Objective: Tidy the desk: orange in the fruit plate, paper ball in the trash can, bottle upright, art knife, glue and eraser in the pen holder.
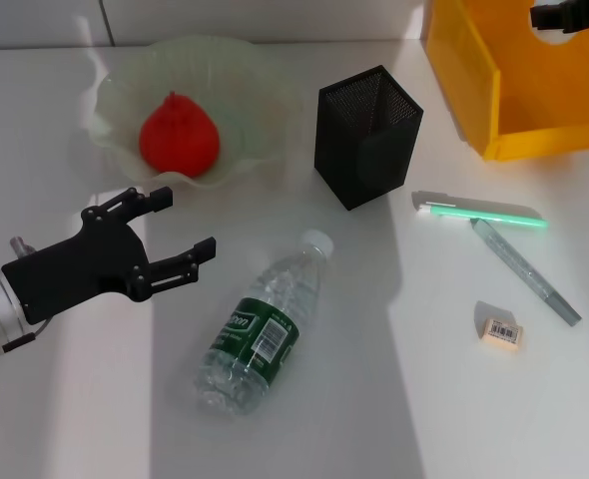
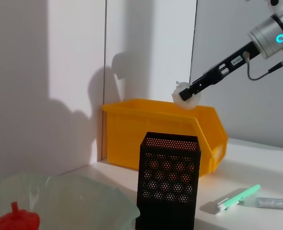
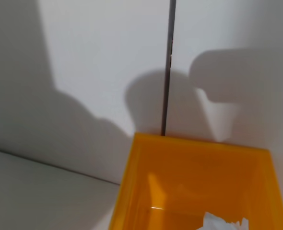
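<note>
The orange (image 1: 179,134) lies in the pale green fruit plate (image 1: 250,90) at the back left. A clear bottle (image 1: 261,327) with a green label lies on its side in front. My left gripper (image 1: 185,222) hovers open to the bottle's left, holding nothing. My right gripper (image 2: 185,94) is shut on the white paper ball (image 2: 179,91) above the yellow trash can (image 1: 474,90). To the right of the black mesh pen holder (image 1: 366,135) lie the green art knife (image 1: 479,212), the glue (image 1: 526,271) and the eraser (image 1: 500,330).
A white wall stands just behind the trash can (image 3: 180,182) and the plate. The paper ball (image 3: 223,223) shows over the can's opening in the right wrist view. Bare tabletop lies in front of the bottle and eraser.
</note>
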### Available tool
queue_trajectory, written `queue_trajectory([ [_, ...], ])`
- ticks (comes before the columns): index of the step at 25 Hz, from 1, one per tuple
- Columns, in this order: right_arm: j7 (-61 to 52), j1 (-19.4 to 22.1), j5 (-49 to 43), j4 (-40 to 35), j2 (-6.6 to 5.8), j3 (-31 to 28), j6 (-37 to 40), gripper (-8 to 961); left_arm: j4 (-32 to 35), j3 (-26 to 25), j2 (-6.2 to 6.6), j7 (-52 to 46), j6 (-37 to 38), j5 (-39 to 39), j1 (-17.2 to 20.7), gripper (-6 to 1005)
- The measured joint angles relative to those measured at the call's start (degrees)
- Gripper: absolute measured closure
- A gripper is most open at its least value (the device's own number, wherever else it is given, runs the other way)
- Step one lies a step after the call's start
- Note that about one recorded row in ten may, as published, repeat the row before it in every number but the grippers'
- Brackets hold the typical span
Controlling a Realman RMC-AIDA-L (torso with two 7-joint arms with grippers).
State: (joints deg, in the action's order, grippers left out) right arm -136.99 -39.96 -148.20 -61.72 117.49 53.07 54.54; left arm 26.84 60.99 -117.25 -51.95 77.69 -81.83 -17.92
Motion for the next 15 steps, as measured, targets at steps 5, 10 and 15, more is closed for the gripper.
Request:
queue_trajectory([
  [5,0.4,-0.9,-0.1,1.5,-0.08,0.0,-0.4,428,0.1,0.0,0.0,-0.1,0.2,0.0,0.2,127],
  [10,0.4,0.9,0.6,-2.8,0.78,-0.1,0.7,252,0.5,-0.4,0.0,-2.2,0.4,0.0,0.3,127],
  [15,0.4,2.4,0.8,-5.8,1.51,-0.1,1.7,155,1.4,-0.4,0.0,-3.5,0.9,0.0,0.4,127],
])
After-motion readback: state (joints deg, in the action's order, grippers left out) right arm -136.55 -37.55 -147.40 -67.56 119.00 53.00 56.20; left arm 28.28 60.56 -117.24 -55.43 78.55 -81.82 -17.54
